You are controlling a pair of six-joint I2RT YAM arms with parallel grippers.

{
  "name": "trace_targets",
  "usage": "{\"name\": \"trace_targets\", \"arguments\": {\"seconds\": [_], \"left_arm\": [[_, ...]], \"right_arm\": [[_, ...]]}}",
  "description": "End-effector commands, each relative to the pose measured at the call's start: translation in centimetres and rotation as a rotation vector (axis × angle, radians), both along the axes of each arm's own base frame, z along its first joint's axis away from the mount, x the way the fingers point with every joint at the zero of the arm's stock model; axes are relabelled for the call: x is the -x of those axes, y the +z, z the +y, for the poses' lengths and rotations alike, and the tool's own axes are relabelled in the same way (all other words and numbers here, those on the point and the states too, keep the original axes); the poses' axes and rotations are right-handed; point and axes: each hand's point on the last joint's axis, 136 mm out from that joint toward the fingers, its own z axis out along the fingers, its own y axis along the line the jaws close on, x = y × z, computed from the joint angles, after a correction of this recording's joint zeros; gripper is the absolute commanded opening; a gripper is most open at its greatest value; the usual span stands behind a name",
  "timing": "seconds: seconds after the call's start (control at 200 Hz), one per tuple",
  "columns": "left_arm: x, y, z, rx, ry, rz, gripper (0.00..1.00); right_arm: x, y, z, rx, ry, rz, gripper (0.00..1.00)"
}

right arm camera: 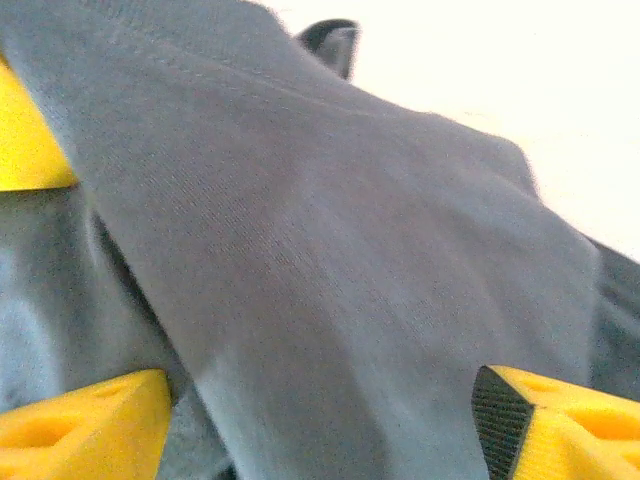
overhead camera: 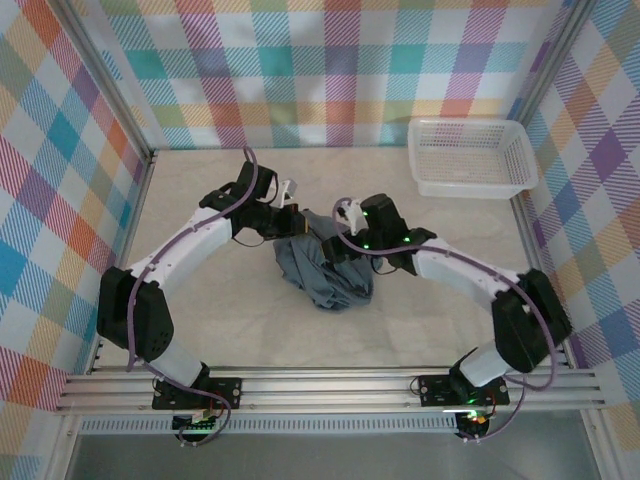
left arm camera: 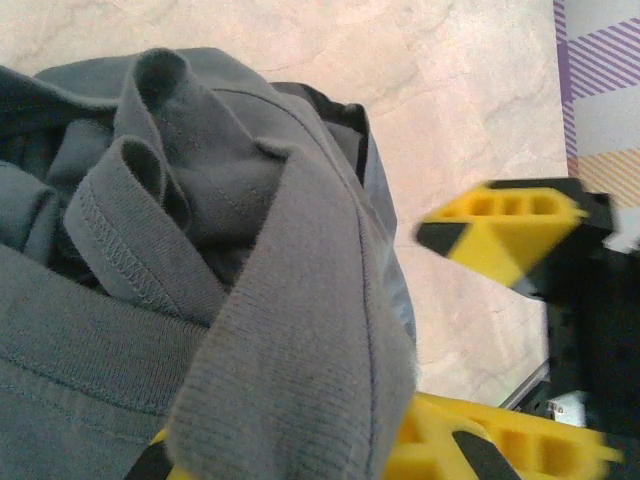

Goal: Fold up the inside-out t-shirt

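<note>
Grey shirt in a crumpled heap mid-table, between both grippers.
Left gripper pinched tight on a fold at the heap's upper-left edge; right gripper spread wide, cloth draped loose across the gap. Stitched hems on show; basket well apart, far right.

The grey t-shirt drapes across the right gripper, whose yellow fingers stand wide apart at its lower edge. A yellow block at upper left may be another finger. The pale table lies beyond.
</note>
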Motion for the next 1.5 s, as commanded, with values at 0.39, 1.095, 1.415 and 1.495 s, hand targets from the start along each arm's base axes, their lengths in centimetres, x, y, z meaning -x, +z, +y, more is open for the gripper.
{"name": "trace_targets", "arguments": {"seconds": [0.39, 1.095, 1.415, 1.495], "left_arm": [[-6.6, -4.7, 8.7, -0.171, 0.275, 0.044, 0.34], [2.5, -3.9, 0.1, -0.478, -0.072, -0.619, 0.66], [-1.2, -4.3, 2.0, -0.588, 0.042, -0.572, 0.35], [-0.5, -4.3, 2.6, -0.513, 0.012, -0.513, 0.29]], "right_arm": [[5.6, 6.3, 1.8, -0.301, 0.179, 0.061, 0.00], [5.1, 6.6, 2.6, -0.347, 0.223, 0.156, 0.00], [4.1, 6.0, 1.4, -0.312, 0.141, 0.169, 0.00], [2.8, 4.9, -0.1, -0.286, 0.069, 0.191, 0.00]]}}
